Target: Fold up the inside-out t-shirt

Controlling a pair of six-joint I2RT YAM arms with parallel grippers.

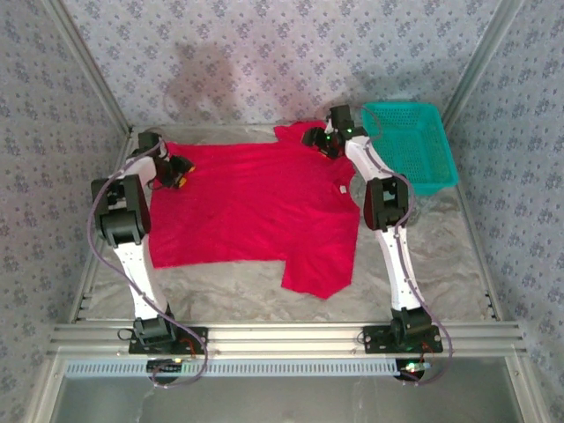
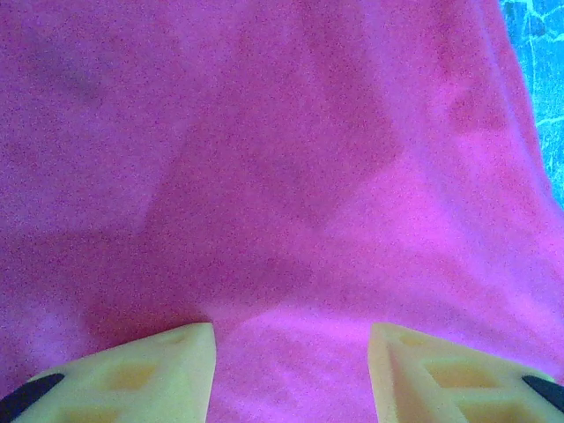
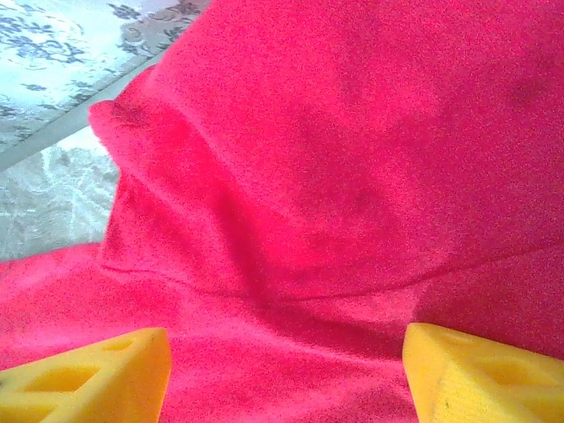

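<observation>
The teal plastic mesh basket (image 1: 414,145) sits in the far right corner, just beside the soft crimson t-shirt (image 1: 251,207) spread flat on the crinkled silvery table (image 1: 441,256), while the left gripper (image 2: 291,370) and right gripper (image 3: 286,374) hang over its cloth with yellow jaws parted, gripping nothing.

Robot test cell in a lab.

Boxed in by an aluminium frame (image 1: 282,335) of rails and corner posts, hung on three sides with patterned sheeting (image 1: 264,53); left arm (image 1: 132,256) and right arm (image 1: 401,264) bolted side by side at the near edge of the bench (image 1: 229,286), cables (image 1: 181,366) looping from the bases; crinkled silvery cover over the bench; teal mesh basket (image 1: 410,141) at the far right corner.
</observation>
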